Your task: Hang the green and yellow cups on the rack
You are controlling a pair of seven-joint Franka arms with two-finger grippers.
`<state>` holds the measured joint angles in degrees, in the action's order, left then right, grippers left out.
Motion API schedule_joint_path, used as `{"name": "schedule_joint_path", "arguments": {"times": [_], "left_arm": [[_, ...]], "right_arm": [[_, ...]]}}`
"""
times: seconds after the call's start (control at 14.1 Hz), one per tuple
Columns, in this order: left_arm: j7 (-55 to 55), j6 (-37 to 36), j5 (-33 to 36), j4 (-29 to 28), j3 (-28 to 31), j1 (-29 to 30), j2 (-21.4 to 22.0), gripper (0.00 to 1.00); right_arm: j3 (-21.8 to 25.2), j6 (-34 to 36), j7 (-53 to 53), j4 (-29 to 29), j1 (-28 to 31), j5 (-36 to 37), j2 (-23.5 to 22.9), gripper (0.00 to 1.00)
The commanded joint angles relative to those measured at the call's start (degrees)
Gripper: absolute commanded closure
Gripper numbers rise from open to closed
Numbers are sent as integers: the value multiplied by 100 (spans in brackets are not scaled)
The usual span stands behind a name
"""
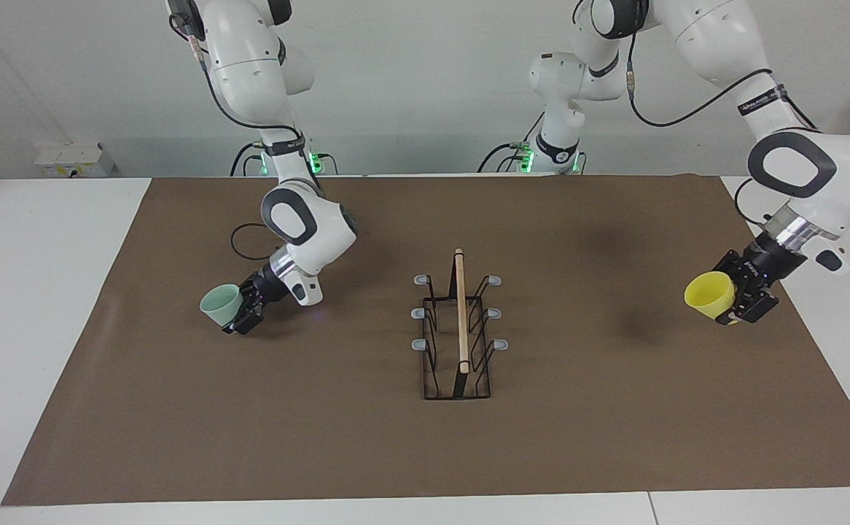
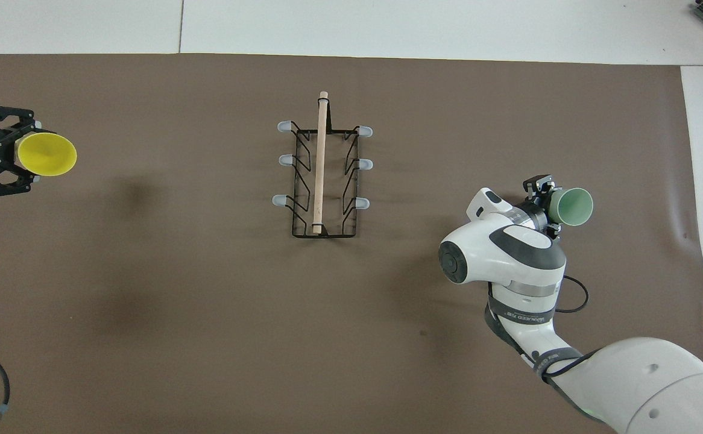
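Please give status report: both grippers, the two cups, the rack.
Left gripper shut on yellow cup, held over the mat. Right gripper shut on green cup. Rack mid-table between them, all prongs bare. Nothing in the way.

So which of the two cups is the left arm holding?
The yellow cup, gripped in the left pincer over the mat's edge. The green cup is in the right pincer.

A brown mat point(image 1: 367, 437) covers most of the white worktop point(image 1: 46, 292). A white socket box point(image 1: 75, 160) sits at the worktop's edge, by the wall.
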<state>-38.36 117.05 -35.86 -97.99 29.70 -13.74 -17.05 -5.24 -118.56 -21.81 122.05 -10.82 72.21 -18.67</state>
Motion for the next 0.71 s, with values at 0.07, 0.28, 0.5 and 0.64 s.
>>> {"name": "schedule_joint_path", "arguments": {"times": [0.07,0.28,0.5,0.64], "left_arm": [[-58,-50,850,279,-279,20,79,100],[-76,20,1274,280,-490,20,236,100],[-76,449,1669,263,-648,29,298,100],[29,538,1976,184,-789,21,447,100]], "right_arm": [[-117,-220,-1104,-303,124,-1600,513,100],[-126,-194,-1484,-488,62,-2850,838,100],[-302,-106,-1476,-568,44,-3632,1120,100],[-302,-106,-1467,-621,88,-4405,1225,100]]}}
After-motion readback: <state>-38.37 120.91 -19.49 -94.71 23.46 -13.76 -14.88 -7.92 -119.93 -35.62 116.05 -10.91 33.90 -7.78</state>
